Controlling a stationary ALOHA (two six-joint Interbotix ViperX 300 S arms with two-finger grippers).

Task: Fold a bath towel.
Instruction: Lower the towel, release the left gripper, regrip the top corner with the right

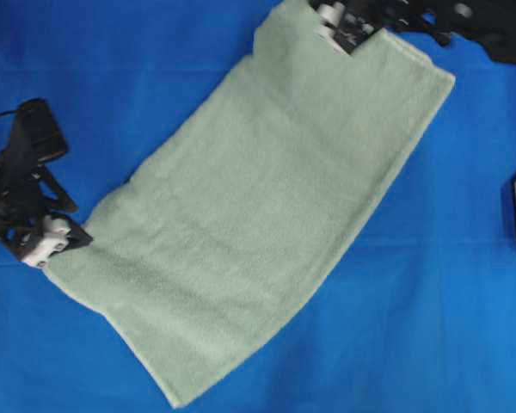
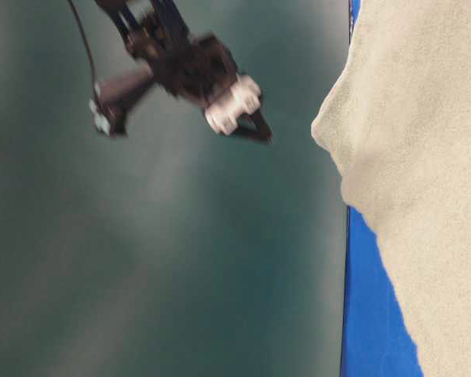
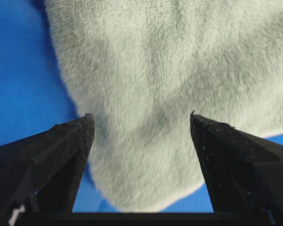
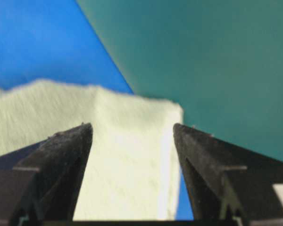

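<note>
Bath towel (image 1: 267, 215) diagonal on blue cloth (image 1: 430, 327), both pincers spread at corners.

A robot test bench in a lab or studio setting is shown. The counter (image 1: 464, 327) is covered edge to edge with a bright blue cloth, and a plain teal backdrop (image 2: 180, 275) is hung behind it. Black robot arm hardware (image 1: 21, 172) is mounted at the sides, and no household furnishings are seen.

The large pale sage-green terry-cloth bath towel (image 1: 267, 206) lies diagonally on the bright blue cloth backdrop (image 1: 430, 327), the black left gripper (image 1: 69, 243) at its near-left corner, the black right gripper (image 1: 354, 39) at its far edge.
</note>
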